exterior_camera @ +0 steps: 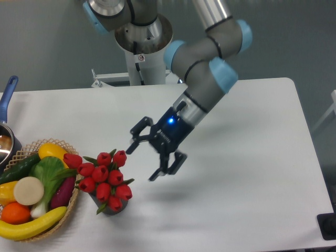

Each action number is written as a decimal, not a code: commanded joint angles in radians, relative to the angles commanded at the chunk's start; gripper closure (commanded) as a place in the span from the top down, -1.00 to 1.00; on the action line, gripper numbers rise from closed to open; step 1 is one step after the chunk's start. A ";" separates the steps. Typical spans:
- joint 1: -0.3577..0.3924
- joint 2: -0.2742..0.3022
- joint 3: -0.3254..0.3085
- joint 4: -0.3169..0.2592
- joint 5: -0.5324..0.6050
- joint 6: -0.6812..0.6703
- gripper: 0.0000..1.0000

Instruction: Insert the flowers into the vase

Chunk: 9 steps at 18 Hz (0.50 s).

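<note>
The flowers (101, 176), a bunch of red tulip buds with green leaves, stand in the vase (116, 206). Only a sliver of the dark grey vase shows beneath the buds, at the table's front left. My gripper (147, 159) hangs open to the right of the flowers and a little above them, apart from them, with nothing between its fingers. Its dark fingers (137, 129) point down and to the left.
A wicker basket (72, 200) of fruit and vegetables sits just left of the vase, nearly touching the flowers. A pot with a blue handle (7, 94) stands at the far left edge. The arm's base (140, 47) rises at the back.
</note>
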 joint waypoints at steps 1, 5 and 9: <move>0.008 0.023 0.003 -0.002 0.081 -0.002 1.00; 0.077 0.117 0.011 -0.015 0.229 -0.002 1.00; 0.160 0.200 0.026 -0.110 0.292 0.041 1.00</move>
